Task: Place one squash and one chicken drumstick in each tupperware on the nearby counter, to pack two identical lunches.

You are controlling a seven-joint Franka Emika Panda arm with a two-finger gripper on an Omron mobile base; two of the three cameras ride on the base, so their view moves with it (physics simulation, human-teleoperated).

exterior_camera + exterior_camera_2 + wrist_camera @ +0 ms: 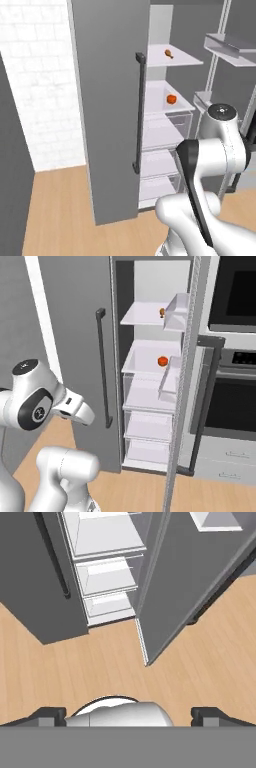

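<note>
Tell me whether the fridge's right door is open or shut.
Open: the right door is swung out edge-on, exposing shelves with the orange-red squash and a drumstick.

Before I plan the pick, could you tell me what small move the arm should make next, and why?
Probably lift the gripper toward the open fridge's middle shelf. Its fingers stand wide apart over bare wood floor, holding nothing, while the round orange-red squash sits on that shelf and a chicken drumstick on the shelf above.

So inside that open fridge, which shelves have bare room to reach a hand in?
The top shelf is bare beside the drumstick. The second shelf is bare left of the orange-red squash. Lower down, clear drawers crowd the space.
</note>
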